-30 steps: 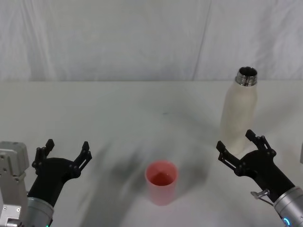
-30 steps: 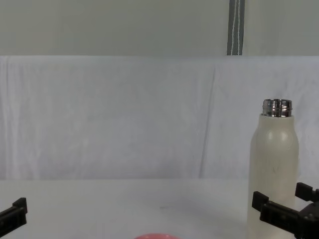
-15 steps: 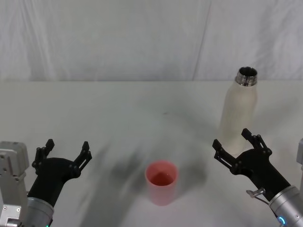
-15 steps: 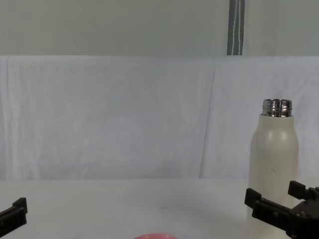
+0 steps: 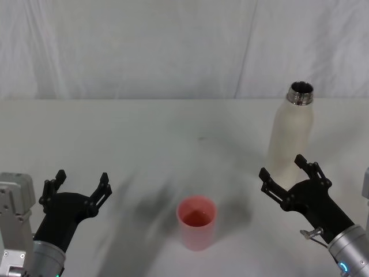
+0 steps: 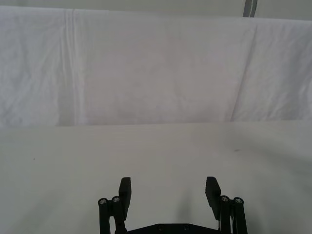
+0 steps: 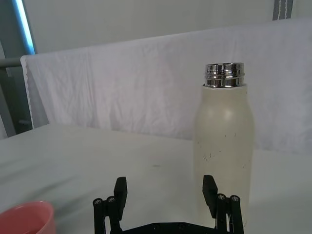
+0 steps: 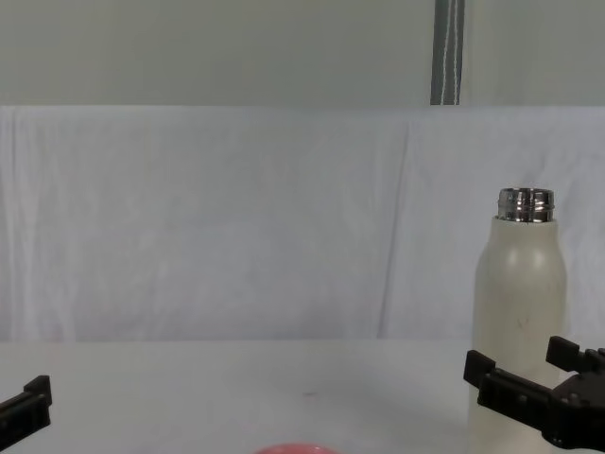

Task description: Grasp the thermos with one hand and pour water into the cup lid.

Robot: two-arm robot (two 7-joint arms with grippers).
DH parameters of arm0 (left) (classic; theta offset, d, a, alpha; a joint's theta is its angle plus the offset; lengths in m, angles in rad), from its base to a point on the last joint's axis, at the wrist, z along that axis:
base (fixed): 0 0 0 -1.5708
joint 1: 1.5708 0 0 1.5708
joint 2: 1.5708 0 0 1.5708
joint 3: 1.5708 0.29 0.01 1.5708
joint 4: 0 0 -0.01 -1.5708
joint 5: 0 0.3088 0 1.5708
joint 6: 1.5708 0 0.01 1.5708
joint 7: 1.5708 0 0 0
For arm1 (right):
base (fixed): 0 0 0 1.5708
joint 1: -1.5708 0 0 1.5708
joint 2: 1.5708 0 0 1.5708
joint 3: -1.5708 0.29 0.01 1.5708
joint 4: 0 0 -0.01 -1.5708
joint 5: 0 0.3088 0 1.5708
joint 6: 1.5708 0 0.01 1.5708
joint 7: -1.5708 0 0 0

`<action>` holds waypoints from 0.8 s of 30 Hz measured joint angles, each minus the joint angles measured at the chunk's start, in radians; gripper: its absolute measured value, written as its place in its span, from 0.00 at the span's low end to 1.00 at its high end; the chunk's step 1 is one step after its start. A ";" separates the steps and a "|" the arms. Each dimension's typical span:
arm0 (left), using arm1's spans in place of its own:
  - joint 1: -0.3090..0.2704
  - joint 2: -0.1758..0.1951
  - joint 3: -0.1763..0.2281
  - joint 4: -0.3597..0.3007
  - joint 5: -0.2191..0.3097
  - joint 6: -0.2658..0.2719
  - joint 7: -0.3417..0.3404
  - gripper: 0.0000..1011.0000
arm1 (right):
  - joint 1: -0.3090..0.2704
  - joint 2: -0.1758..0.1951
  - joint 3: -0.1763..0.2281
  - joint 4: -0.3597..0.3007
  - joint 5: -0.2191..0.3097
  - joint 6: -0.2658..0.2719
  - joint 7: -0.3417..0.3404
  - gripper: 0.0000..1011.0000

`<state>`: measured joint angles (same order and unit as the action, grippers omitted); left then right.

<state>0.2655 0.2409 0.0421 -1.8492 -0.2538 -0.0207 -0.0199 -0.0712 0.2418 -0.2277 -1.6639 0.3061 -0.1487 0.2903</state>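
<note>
Your thermos [image 5: 291, 137] stands upright toward the desk's [image 5: 144, 133] right side, well back from the near edge, with its steel neck uncapped and open at the top. The right gripper [image 5: 288, 176] sits just in front of the bottle's lower body, its two fingers spread wide and holding nothing; in the right wrist view the bottle lines up nearer one finger than the other, not centred in the gap. If you close from here, that nearer finger will likely meet the wall first and push the bottle sideways, and a tall, narrow, smooth body like this could tip or twist out of a low grip. With the mouth open, any tip spills water onto the desk.

The cup lid [image 5: 196, 221] stands near the middle of the desk's front edge, well apart from the thermos. It looks light, so a passing wrist could knock it over, and a fast tilt could overshoot its small rim.

The left gripper [image 5: 78, 184] is parked at the front left, fingers apart and empty.
</note>
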 joint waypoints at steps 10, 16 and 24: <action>0.000 0.000 0.000 0.000 0.000 0.000 0.000 0.99 | 0.006 -0.003 -0.002 0.000 0.000 0.000 -0.002 0.99; 0.000 0.000 0.000 0.000 0.000 0.000 0.000 0.99 | 0.012 -0.004 -0.006 0.004 -0.005 0.000 -0.002 0.99; 0.000 0.000 0.000 0.000 0.000 0.000 0.000 0.99 | 0.023 0.010 -0.024 0.010 -0.051 0.000 -0.002 0.99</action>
<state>0.2655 0.2410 0.0421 -1.8492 -0.2538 -0.0208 -0.0199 -0.0478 0.2517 -0.2516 -1.6537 0.2549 -0.1490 0.2885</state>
